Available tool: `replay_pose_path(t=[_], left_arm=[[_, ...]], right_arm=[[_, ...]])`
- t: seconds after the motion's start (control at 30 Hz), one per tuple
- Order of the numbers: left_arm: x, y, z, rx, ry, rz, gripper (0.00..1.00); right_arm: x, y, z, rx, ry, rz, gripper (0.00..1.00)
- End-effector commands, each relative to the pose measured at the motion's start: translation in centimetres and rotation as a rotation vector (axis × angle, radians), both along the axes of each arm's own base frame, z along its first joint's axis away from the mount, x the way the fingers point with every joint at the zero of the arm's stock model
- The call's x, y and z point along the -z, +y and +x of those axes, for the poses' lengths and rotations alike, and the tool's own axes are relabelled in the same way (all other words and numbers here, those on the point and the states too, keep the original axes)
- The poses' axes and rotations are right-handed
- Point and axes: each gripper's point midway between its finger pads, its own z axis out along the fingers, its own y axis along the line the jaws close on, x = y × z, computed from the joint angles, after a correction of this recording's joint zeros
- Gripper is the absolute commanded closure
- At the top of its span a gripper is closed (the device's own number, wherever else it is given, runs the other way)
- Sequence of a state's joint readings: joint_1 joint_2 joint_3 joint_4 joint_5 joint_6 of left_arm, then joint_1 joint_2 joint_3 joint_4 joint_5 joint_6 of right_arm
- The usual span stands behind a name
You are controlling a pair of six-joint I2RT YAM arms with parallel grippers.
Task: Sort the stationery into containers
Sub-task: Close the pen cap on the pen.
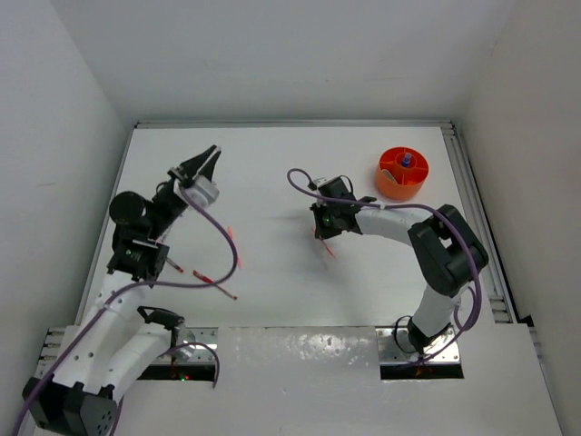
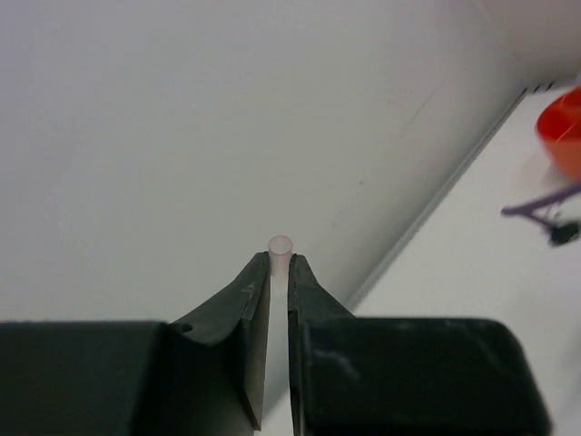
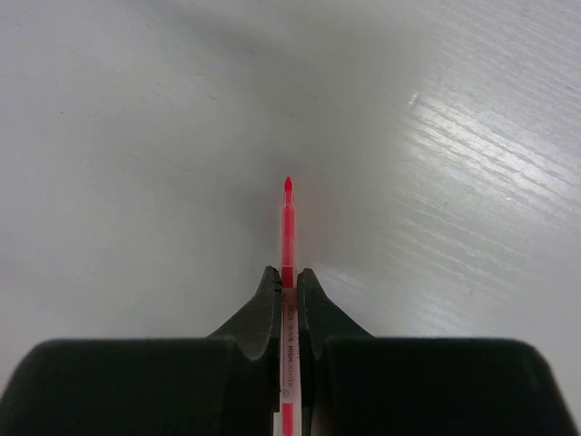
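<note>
While the right gripper [image 3: 288, 272] clamps a red pen [image 3: 288, 222], tip pointing straight ahead, the orange tub [image 1: 399, 191] sits to its upper right

Robot lab cell, my white worktable [image 1: 272, 173], plain white enclosure walls [image 1: 272, 54] on three sides, aluminium rail [image 1: 460, 177] along its edge

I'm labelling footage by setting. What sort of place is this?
Probably a lab robot test cell: a white table boxed in by plain white walls, with a left arm and right arm bolted at its near edge, and an orange tub on it.
</note>
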State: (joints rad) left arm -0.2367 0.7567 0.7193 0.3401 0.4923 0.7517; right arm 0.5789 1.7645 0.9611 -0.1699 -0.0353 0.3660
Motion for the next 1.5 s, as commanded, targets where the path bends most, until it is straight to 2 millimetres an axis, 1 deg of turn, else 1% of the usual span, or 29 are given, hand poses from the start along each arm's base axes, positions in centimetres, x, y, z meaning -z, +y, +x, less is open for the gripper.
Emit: replay_pose_path(t=[0.0, 0.03, 0.07, 0.1, 0.13, 0.17, 0.2, 0.23, 0.27, 0.3, 0.33, 0.37, 0.4, 0.47, 0.5, 0.53, 0.63, 0.73, 0.8, 0.9, 1.0, 1.17, 1.23, 1.33, 1.43, 1.47], left_arm=[[-1.4, 0.6, 1.5, -0.013, 0.321, -0.385, 1.0], [-0.2, 0.6, 2.4, -0.023, 0.409, -0.432, 1.0], [-0.2, 0.6, 2.8, -0.005, 0.497, -0.536, 1.0], [-0.1, 0.7, 2.9, 0.007, 0.54, -0.579, 1.0], [0.1, 0.6, 2.9, 0.033, 0.612, -0.659, 1.0], [0.1, 0.4, 2.9, 0.053, 0.647, -0.691, 1.0], [0.3, -0.1, 2.9, 0.091, 0.692, -0.708, 1.0], [0.1, -0.2, 3.0, 0.123, 0.744, -0.778, 1.0], [0.0, -0.5, 3.0, 0.15, 0.775, -0.806, 1.0], [0.6, -1.1, 3.3, 0.187, 0.835, -0.815, 1.0], [0.1, -1.3, 3.3, 0.223, 0.879, -0.869, 1.0], [0.2, -1.6, 3.3, 0.246, 0.913, -0.892, 1.0], [0.8, -2.0, 3.5, 0.267, 0.958, -0.902, 1.0], [0.8, -2.5, 3.5, 0.303, 1.007, -0.953, 1.0], [1.2, -2.7, 3.6, 0.309, 1.029, -0.962, 1.0], [1.1, -3.1, 3.6, 0.323, 1.045, -0.976, 1.0], [1.5, -3.7, 3.7, 0.337, 1.085, -0.995, 1.0], [1.3, -4.2, 3.6, 0.355, 1.083, -0.987, 1.0], [0.9, -4.4, 3.3, 0.37, 1.064, -0.966, 1.0], [1.2, -4.4, 3.3, 0.362, 1.068, -0.954, 1.0], [1.4, -4.5, 3.1, 0.365, 1.074, -0.948, 1.0], [1.3, -4.3, 3.0, 0.373, 1.074, -0.945, 1.0], [1.0, -4.7, 2.5, 0.41, 1.063, -0.918, 1.0], [0.3, -5.8, 1.2, 0.489, 1.003, -0.808, 1.0], [0.6, -6.3, 0.4, 0.511, 0.898, -0.641, 1.0], [1.2, -6.5, -0.1, 0.506, 0.889, -0.579, 1.0]], right_arm=[[-1.4, 2.0, 0.6, -0.055, -0.038, 0.099, 1.0], [-2.1, 2.5, 0.4, -0.069, -0.041, 0.144, 1.0], [-3.0, 3.7, 0.2, -0.098, -0.053, 0.217, 1.0], [-4.4, 4.1, 0.1, -0.113, -0.074, 0.255, 1.0], [-6.0, 5.0, 0.9, -0.129, -0.13, 0.308, 1.0], [-7.1, 5.6, 0.7, -0.146, -0.142, 0.353, 1.0], [-8.2, 6.0, 0.9, -0.153, -0.163, 0.381, 1.0], [-10.4, 6.5, 1.3, -0.165, -0.218, 0.425, 1.0], [-11.8, 6.9, 1.4, -0.171, -0.237, 0.462, 1.0], [-13.3, 7.3, 1.6, -0.182, -0.265, 0.493, 1.0], [-14.8, 7.7, 1.9, -0.192, -0.306, 0.525, 1.0], [-16.5, 7.8, 1.9, -0.193, -0.338, 0.558, 1.0], [-17.6, 8.1, 1.9, -0.205, -0.359, 0.58, 1.0], [-20.2, 8.6, 1.9, -0.219, -0.418, 0.634, 1.0], [-21.1, 8.8, 1.8, -0.223, -0.431, 0.656, 1.0], [-22.2, 9.1, 1.9, -0.222, -0.453, 0.689, 1.0], [-24.7, 10.4, 1.3, -0.257, -0.497, 0.747, 1.0], [-26.5, 11.4, 0.9, -0.271, -0.53, 0.799, 1.0], [-27.1, 11.9, 0.7, -0.276, -0.533, 0.828, 1.0], [-28.2, 12.5, 0.6, -0.288, -0.543, 0.873, 1.0], [-28.9, 12.9, 0.3, -0.309, -0.547, 0.883, 1.0], [-29.0, 12.5, 0.2, -0.316, -0.55, 0.874, 1.0], [-28.9, 12.2, 0.1, -0.322, -0.554, 0.864, 1.0], [-28.5, 11.9, -0.1, -0.33, -0.555, 0.842, 1.0], [-28.0, 11.3, -0.1, -0.324, -0.55, 0.816, 1.0], [-28.2, 11.0, -0.1, -0.322, -0.554, 0.811, 1.0]])
